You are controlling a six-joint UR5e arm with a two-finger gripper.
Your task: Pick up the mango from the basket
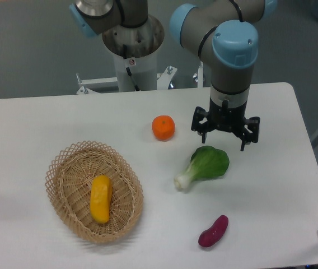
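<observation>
The mango point(101, 199), smooth, oblong and yellow-orange, lies inside the oval tan wicker basket point(64, 168) at the front left of the white table. My gripper point(224, 138) hangs far to the right of the basket, above the table just behind a green bok choy. Its black fingers point down with a wide gap between them. It holds nothing.
A round orange point(163, 128) sits mid-table, left of the gripper. A green bok choy point(205, 165) lies just below the gripper. A purple sweet potato point(213, 231) lies near the front edge. The robot base point(132, 50) stands behind the table.
</observation>
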